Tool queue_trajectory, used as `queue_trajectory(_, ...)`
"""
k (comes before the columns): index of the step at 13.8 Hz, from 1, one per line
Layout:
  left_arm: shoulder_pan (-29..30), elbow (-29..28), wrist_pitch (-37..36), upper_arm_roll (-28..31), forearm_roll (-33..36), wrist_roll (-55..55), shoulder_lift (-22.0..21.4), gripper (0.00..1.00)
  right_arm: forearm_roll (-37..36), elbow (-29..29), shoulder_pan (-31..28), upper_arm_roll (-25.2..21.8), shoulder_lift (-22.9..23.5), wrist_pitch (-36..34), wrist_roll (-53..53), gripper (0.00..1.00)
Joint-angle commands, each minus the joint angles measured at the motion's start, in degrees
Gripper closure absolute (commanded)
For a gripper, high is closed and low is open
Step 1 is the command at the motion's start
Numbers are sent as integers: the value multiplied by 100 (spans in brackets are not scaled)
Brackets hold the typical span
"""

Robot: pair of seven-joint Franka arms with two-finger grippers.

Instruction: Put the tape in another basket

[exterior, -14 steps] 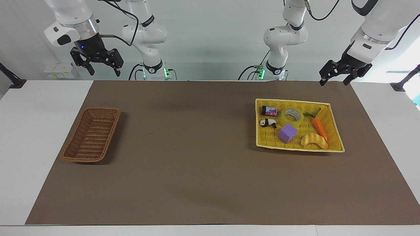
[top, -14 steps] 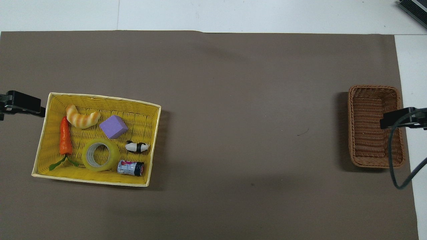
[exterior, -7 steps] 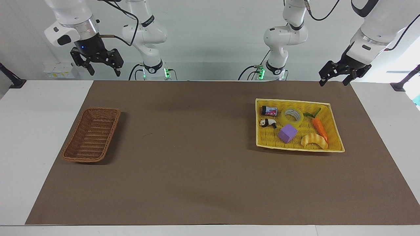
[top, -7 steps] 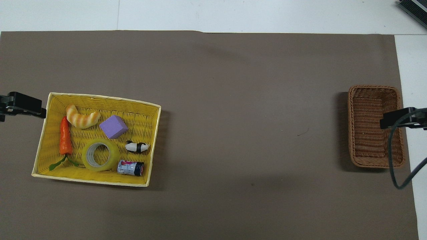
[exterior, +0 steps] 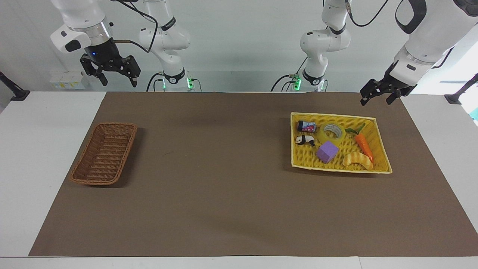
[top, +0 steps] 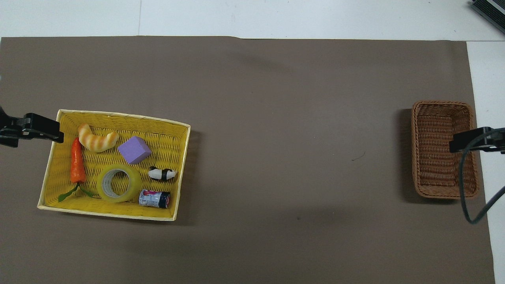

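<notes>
**Operator:** First, status of both grippers?

**Technician:** The left gripper [exterior: 375,99] hangs high over the short rim of the yellow tray [exterior: 336,169], at the left arm's end of the table. Its fingers are spread and hold nothing. The right gripper [exterior: 118,81] is raised over the table edge at the right arm's end, fingers also spread and empty. That arm waits.

**Operator:** Location of the tape?

**Technician:** The tape [top: 135,182] lies flat, core opening upward, in the yellow tray, in the row nearest the robots. A small can [exterior: 306,126] lies beside it and the carrot [exterior: 364,146] flanks it toward the left arm's end. The purple cube [exterior: 327,151] sits just beside the roll, farther from the robots. The panda figure [exterior: 305,140] and the bread piece [exterior: 357,160] are also in the tray.

**Operator:** And the destination?

**Technician:** The basket [exterior: 104,155] stands at the right arm's end of the table, well apart from the tray, with nothing in it.

**Operator:** Progress?

**Technician:** By my judgement, none of the transfer is done. The roll is untouched. Remaining steps: bring the left gripper down over the roll, close on its wall, lift clear of the cube and can, carry it the length of the table, possibly with a handover, and release it into the basket.
</notes>
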Motion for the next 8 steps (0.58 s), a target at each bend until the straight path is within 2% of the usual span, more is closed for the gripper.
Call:
queue_trajectory(1, 68, -669, 504, 7, -20, 269, -304, 0, 58, -188, -87, 31, -134, 142, -152, 0)
queue_trajectory(3, 260, -1099, 925, 7, -20, 787, -312, 0, 67, -197, -96, 22, -134, 142, -152, 0)
queue_trajectory(8, 279, -1830, 1506, 7, -20, 851, -356, 0, 111, -310, -87, 22, -99, 501, -100, 0)
